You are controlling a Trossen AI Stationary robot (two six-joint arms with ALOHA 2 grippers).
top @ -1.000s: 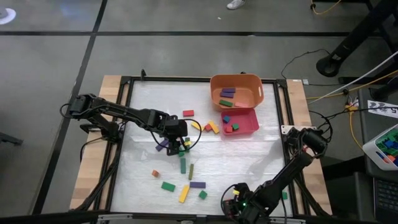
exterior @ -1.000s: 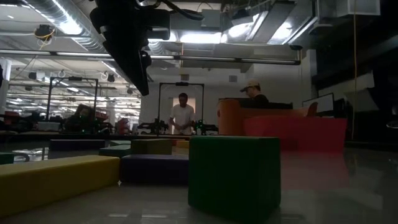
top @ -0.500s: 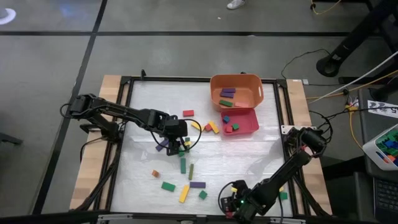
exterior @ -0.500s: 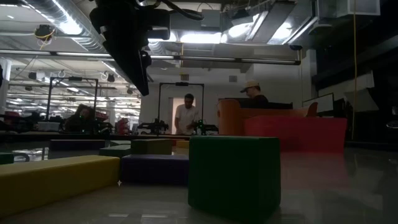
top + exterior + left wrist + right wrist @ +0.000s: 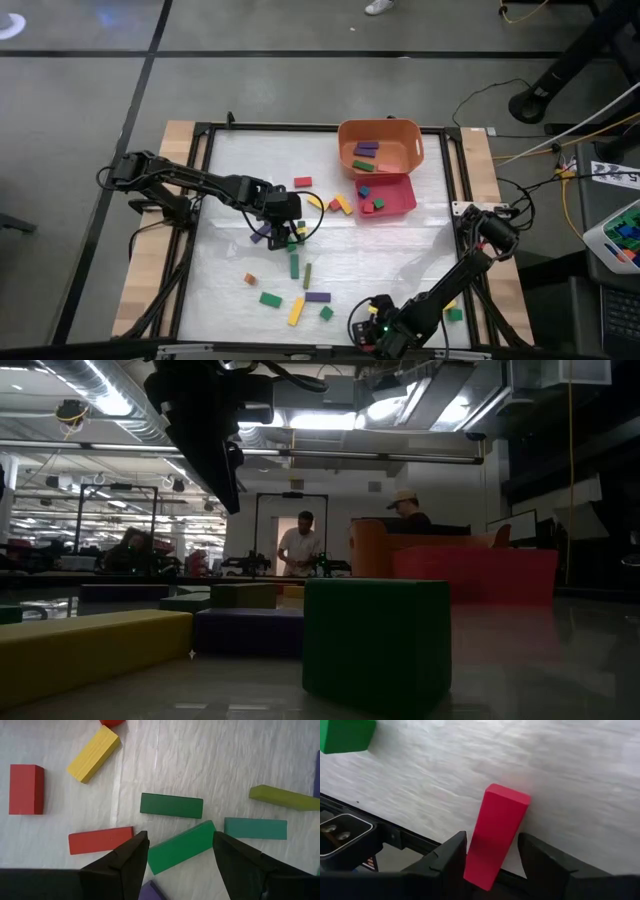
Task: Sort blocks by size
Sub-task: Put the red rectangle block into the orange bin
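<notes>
Two arms are busy on this table (image 5: 400,250). Biggest of the fixtures, the orange bin (image 5: 380,146) sits at the far edge with a few bars already in it, and the pink-red tray (image 5: 385,196) touches its near side, holding small cubes. The rest of the blocks (image 5: 295,265) lie scattered mid-table and toward the near edge.

The left gripper (image 5: 177,852) hangs over the middle cluster, fingers spread and holding nothing, straddling a bright green bar (image 5: 181,847) that lies slanted. A red bar (image 5: 101,840) sits just beside one finger, a dark green bar (image 5: 171,805) just beyond, and a teal bar (image 5: 255,828) near the other finger. Done well, I'd say the wrist turns to square up across the slanted bar's narrow sides, so the fingers drop clear of those neighbours.

The right gripper (image 5: 487,852), at the near edge, stands open around the near end of a red block (image 5: 495,837); the fingers don't appear to pinch it yet. That block lies close to the table's frame rail (image 5: 420,842), leaving little room, and a green cube (image 5: 345,735) rests well apart.
</notes>
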